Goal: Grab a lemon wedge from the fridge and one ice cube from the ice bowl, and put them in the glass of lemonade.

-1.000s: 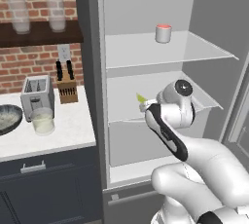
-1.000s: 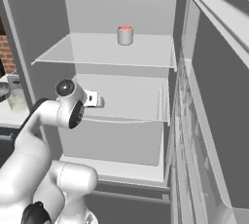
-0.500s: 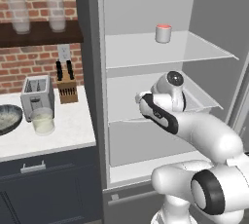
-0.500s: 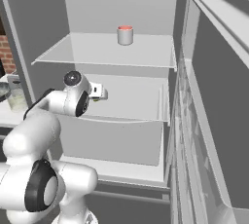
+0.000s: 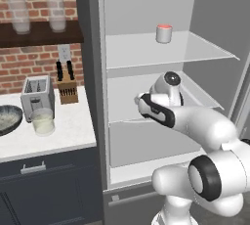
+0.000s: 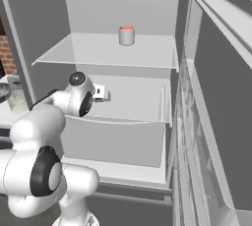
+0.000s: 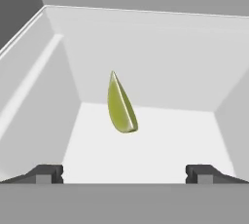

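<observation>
Inside the open fridge (image 5: 146, 38), on its middle shelf (image 7: 146, 145), the lemon wedge (image 7: 120, 105) stands upright on its broad end with its point up, a little left of the shelf's centre and toward the back wall in the hand view. The gripper (image 7: 124, 173) faces it from the shelf's front edge with its two dark fingertips (image 7: 48, 173) spread as wide as they go, one at each side of the wedge and well short of it, and they hold nothing. In the left base view the white arm reaches from the lower right into the middle compartment, and its hand hides the wedge there. On the top shelf (image 5: 185, 53) a small red-topped white cup (image 5: 164, 33) stands near the centre.

On the counter (image 5: 68, 131) to the left of the fridge, the glass of lemonade (image 5: 42, 121) stands in front of the toaster (image 5: 36, 94), close to it. The ice bowl (image 5: 7, 120) lies at the counter's left edge, just beside the glass. A knife block (image 5: 66, 86) stands by the brick wall, near the fridge's side
</observation>
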